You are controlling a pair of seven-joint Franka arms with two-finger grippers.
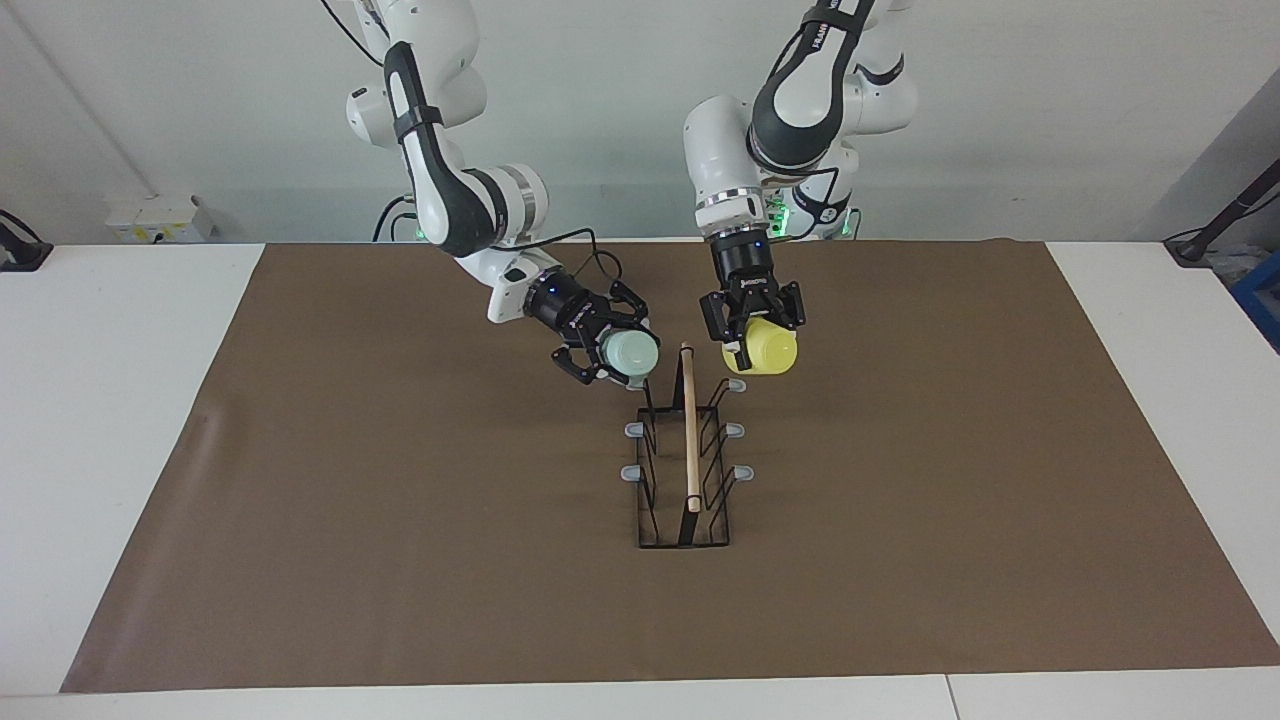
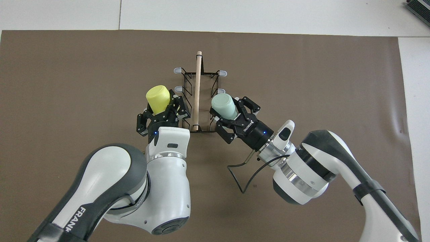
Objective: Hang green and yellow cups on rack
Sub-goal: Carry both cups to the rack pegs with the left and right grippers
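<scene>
While pincers grip, cups (image 1: 632, 352) flank rack (image 1: 686, 470).

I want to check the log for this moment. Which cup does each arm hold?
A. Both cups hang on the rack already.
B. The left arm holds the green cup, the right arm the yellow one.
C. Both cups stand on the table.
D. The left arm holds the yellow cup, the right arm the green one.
D: the left gripper, whose arm enters the overhead view at the bottom left, is shut on the yellow cup, and the right gripper is shut on the green cup, both beside the rack.
</scene>
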